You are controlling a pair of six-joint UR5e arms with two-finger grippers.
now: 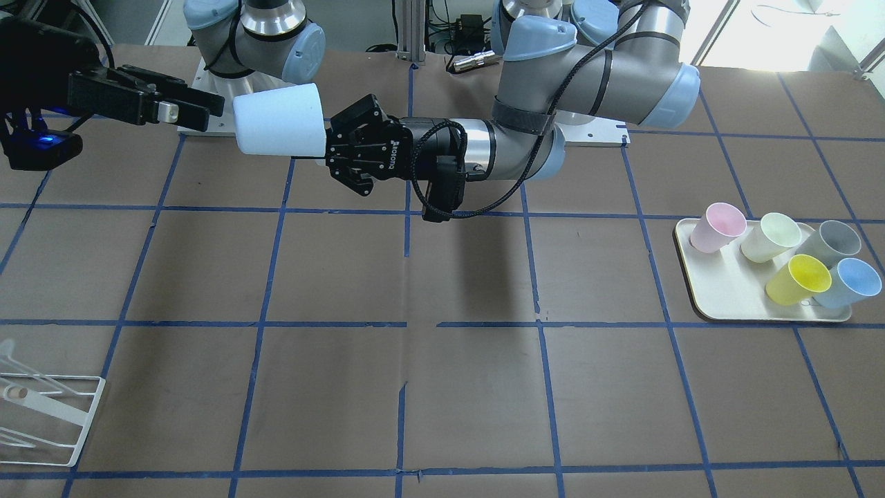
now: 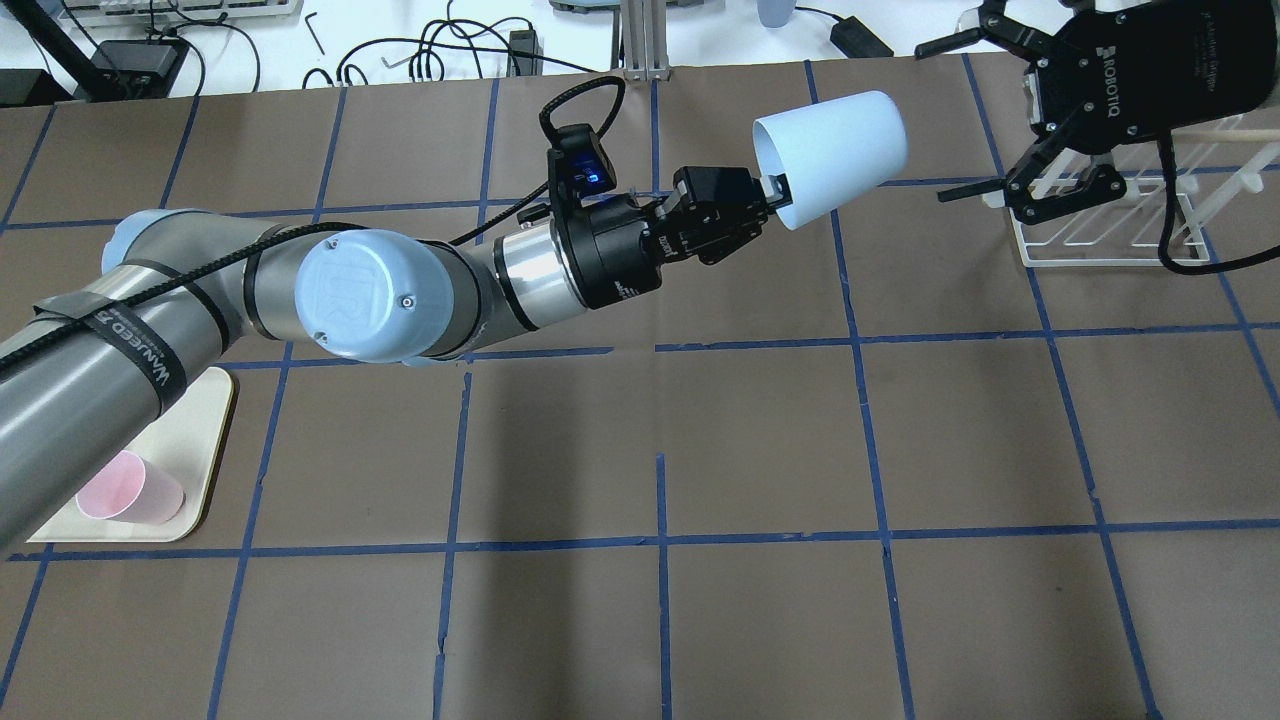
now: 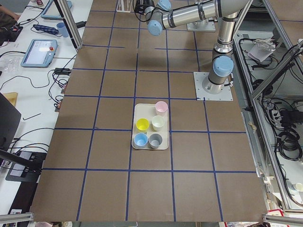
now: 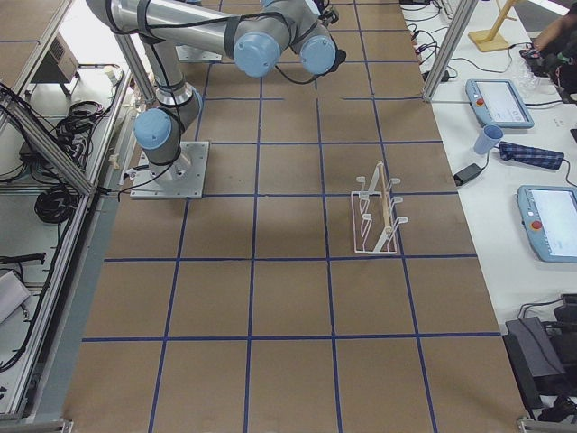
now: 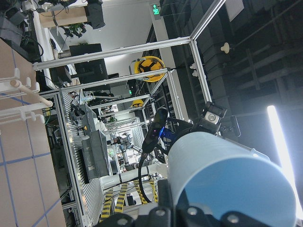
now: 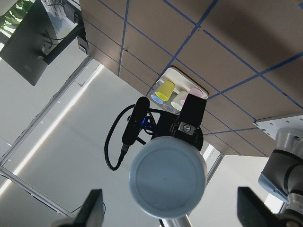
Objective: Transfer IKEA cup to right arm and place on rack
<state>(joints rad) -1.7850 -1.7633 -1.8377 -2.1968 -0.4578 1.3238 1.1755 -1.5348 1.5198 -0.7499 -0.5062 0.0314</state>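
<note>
My left gripper [image 2: 768, 192] is shut on the rim of the pale blue IKEA cup [image 2: 835, 150], one finger inside and one outside. It holds the cup on its side in the air, base towards my right gripper [image 2: 935, 120]. The right gripper is open wide and empty, its fingertips just short of the cup's base. The right wrist view shows the base [image 6: 168, 177] centred between the spread fingers [image 6: 92, 208]. The front view shows the cup [image 1: 280, 121] between both grippers. The white wire rack [image 2: 1110, 225] stands on the table under the right gripper, and also shows in the front view [image 1: 48, 408].
A cream tray [image 1: 722, 297] on the left arm's side holds a pink cup [image 1: 718, 227], a cream cup [image 1: 769, 237], a grey cup [image 1: 830, 243], a yellow cup [image 1: 798, 279] and a second pale blue cup [image 1: 852, 282]. Brown table with blue tape grid [image 1: 442, 346].
</note>
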